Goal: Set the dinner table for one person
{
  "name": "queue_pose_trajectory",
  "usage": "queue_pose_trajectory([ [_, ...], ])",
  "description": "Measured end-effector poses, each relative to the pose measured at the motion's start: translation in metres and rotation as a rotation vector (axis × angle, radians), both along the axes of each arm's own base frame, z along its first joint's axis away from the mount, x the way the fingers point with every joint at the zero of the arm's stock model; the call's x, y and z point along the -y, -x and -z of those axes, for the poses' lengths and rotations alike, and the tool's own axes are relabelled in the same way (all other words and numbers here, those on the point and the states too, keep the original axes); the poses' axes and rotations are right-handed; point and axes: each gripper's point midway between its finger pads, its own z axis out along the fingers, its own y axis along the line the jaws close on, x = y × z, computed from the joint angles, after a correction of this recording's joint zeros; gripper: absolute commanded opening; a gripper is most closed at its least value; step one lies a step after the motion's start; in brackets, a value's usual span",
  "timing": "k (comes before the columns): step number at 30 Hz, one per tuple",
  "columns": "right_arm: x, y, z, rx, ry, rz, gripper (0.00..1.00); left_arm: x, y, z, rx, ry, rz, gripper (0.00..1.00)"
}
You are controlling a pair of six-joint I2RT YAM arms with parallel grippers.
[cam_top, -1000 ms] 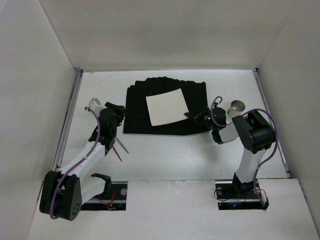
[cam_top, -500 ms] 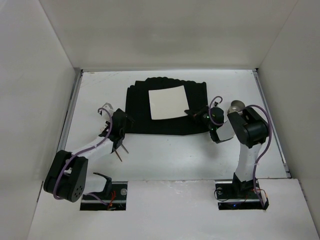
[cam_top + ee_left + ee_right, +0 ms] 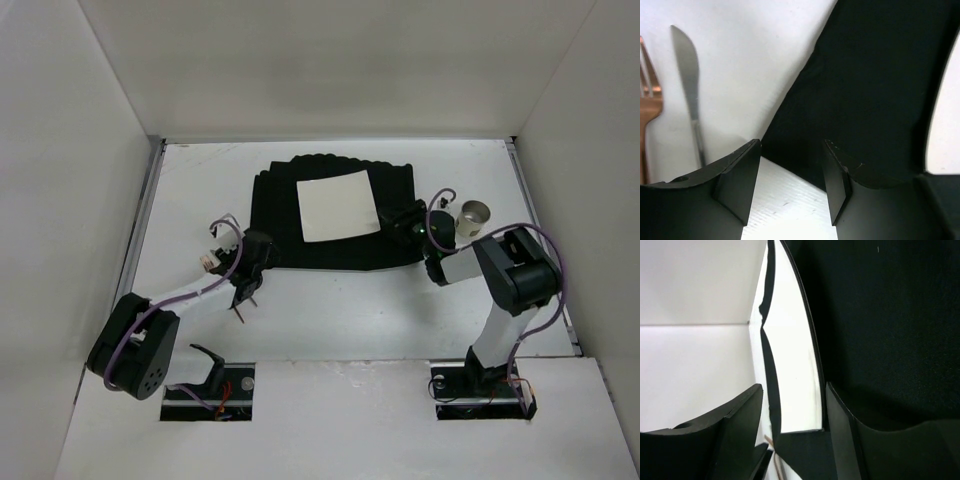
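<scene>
The dinner table [image 3: 330, 320], a rigid, slick-looking white top walled in white, lies beneath both grippers and is likely to be laid, not lifted. The soft black mat [image 3: 275, 200] spreads just ahead of the left gripper [image 3: 792, 147], parted and empty, while the right gripper [image 3: 794, 385], equally parted, straddles the thin, stiff plate's [image 3: 790, 340] edge. Left of the left gripper lie a knife [image 3: 690, 75] and fork [image 3: 647, 100], thin and flat.

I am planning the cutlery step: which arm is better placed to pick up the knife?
Left. The knife lies on the dinner table just beside the open left fingers, next to the fork. The right fingers are across the black mat, at the white plate.
</scene>
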Motion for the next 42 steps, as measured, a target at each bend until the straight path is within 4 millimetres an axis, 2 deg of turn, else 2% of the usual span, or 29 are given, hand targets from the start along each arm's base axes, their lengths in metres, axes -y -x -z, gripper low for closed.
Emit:
queue_pose_trajectory([
  [5, 0.014, 0.008, -0.009, 0.014, 0.127, 0.055, 0.6, -0.009, 0.005, 0.003, -0.021, -0.037, -0.02, 0.5],
  [11, 0.028, 0.036, 0.008, -0.041, 0.264, 0.08, 0.6, -0.011, 0.005, 0.003, -0.027, -0.013, -0.028, 0.5],
  [17, 0.041, 0.068, 0.018, -0.08, 0.362, 0.087, 0.47, -0.009, 0.004, 0.01, -0.047, 0.019, -0.029, 0.46],
  [21, 0.05, 0.085, 0.014, -0.09, 0.41, 0.103, 0.48, -0.007, 0.004, 0.012, -0.052, 0.029, -0.024, 0.44],
  [23, 0.056, 0.092, 0.013, -0.101, 0.443, 0.119, 0.52, -0.006, 0.004, 0.015, -0.057, 0.032, -0.021, 0.43],
  [27, 0.059, 0.106, 0.016, -0.127, 0.513, 0.127, 0.52, -0.005, 0.004, 0.025, -0.081, 0.028, -0.017, 0.38],
  [30, 0.058, 0.115, 0.03, -0.178, 0.569, 0.109, 0.51, -0.003, 0.0, 0.025, -0.071, 0.04, -0.016, 0.33],
  [32, 0.057, 0.118, 0.04, -0.217, 0.601, 0.092, 0.49, -0.003, -0.001, 0.025, -0.069, 0.044, -0.015, 0.24],
  [34, 0.054, 0.117, 0.048, -0.249, 0.624, 0.078, 0.44, -0.002, -0.002, 0.026, -0.069, 0.05, -0.014, 0.16],
  [36, 0.049, 0.11, 0.051, -0.259, 0.635, 0.069, 0.31, -0.002, -0.002, 0.027, -0.068, 0.053, -0.011, 0.09],
  [38, 0.045, 0.105, 0.053, -0.266, 0.644, 0.063, 0.16, -0.001, -0.002, 0.028, -0.065, 0.059, -0.007, 0.06],
  [42, 0.043, 0.103, 0.053, -0.266, 0.638, 0.063, 0.07, -0.003, 0.001, 0.027, -0.055, 0.08, -0.005, 0.05],
])
